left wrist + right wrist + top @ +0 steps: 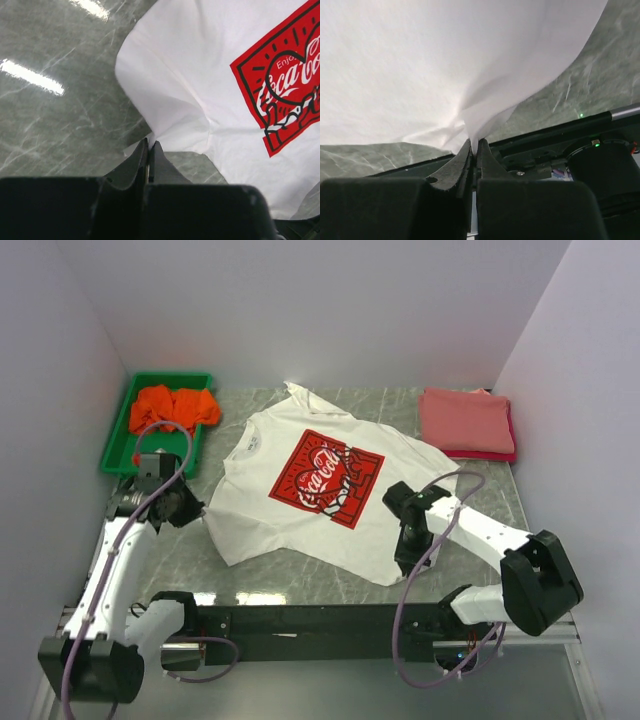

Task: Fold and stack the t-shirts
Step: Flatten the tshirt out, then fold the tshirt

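Observation:
The white t-shirt (300, 520) with a red square chest print (325, 478) lies spread flat on the grey table, collar toward the left. My left gripper (200, 512) is shut on its left edge; in the left wrist view the black jaws (150, 143) pinch white cloth (185, 75) at their tips. My right gripper (405, 562) is shut on the near right hem, and that cloth (445, 60) rises in a tented fold from the jaws (473, 143). An orange t-shirt (175, 405) is bunched at the back left. Folded salmon-pink (465, 420) and red (495, 454) t-shirts are stacked back right.
A green plastic tray (122, 440) at the back left holds the orange shirt, close behind my left arm. White walls enclose the table on the left, back and right. The black rail (300, 620) carrying both arm bases runs along the near edge.

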Action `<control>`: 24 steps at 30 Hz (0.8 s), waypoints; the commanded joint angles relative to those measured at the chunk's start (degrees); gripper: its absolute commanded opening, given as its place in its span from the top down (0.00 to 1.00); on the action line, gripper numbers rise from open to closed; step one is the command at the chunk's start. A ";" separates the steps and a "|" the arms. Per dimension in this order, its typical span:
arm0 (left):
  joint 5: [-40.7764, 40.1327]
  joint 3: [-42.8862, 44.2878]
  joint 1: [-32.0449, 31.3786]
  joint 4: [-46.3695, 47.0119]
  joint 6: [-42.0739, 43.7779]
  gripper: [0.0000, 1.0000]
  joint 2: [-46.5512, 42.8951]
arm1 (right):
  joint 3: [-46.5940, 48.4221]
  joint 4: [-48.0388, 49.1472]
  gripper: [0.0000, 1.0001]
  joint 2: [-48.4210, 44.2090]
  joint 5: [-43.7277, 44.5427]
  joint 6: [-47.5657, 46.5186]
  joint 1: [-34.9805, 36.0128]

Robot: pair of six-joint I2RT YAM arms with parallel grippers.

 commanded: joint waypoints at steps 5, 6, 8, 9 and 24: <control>3.89 6.94 -2.01 11.71 4.14 0.99 11.33 | 5.50 2.08 1.00 2.03 0.68 -6.64 -9.80; 3.81 7.90 -2.72 12.24 4.23 0.99 12.67 | 6.03 2.34 1.00 2.29 0.15 -7.69 -10.69; 3.20 11.24 -4.91 13.12 4.41 0.99 17.05 | 7.61 2.26 1.00 3.08 -0.29 -8.75 -12.18; 2.93 12.47 -5.44 13.74 4.58 0.99 18.47 | 8.23 2.08 1.00 3.44 -0.29 -9.36 -13.32; 4.16 31.89 -6.24 17.08 4.15 0.99 37.46 | 10.08 2.17 1.00 4.67 0.94 -12.88 -24.40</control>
